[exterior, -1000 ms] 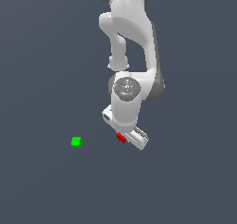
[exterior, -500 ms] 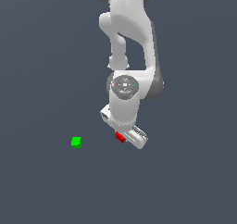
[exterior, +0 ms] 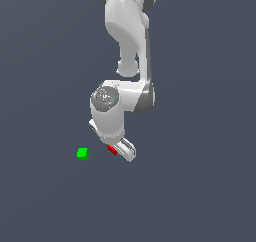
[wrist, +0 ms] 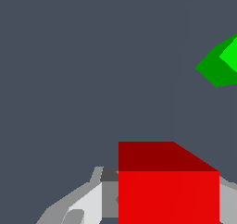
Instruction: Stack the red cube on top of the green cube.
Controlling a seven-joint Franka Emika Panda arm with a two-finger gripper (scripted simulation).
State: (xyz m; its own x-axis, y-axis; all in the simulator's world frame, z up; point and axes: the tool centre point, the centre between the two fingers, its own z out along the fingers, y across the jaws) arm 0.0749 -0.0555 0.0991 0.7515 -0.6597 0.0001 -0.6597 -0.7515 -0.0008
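Observation:
The red cube (exterior: 111,149) sits between the fingers of my gripper (exterior: 118,151), which is shut on it; the white hand hides most of it in the exterior view. The wrist view shows the red cube (wrist: 169,186) large and close, with a grey finger (wrist: 88,202) against its side. The green cube (exterior: 83,154) rests on the dark floor a short way to the exterior view's left of the gripper, apart from it. That green cube (wrist: 222,61) also appears at the edge of the wrist view, beyond the red one.
The white arm (exterior: 127,46) comes down from the top of the exterior view to the wrist (exterior: 107,106) above the cubes. Plain dark grey floor (exterior: 200,186) lies all around.
The gripper has carried the red cube toward the exterior view's left, closer to the green cube. The green cube has stayed where it was.

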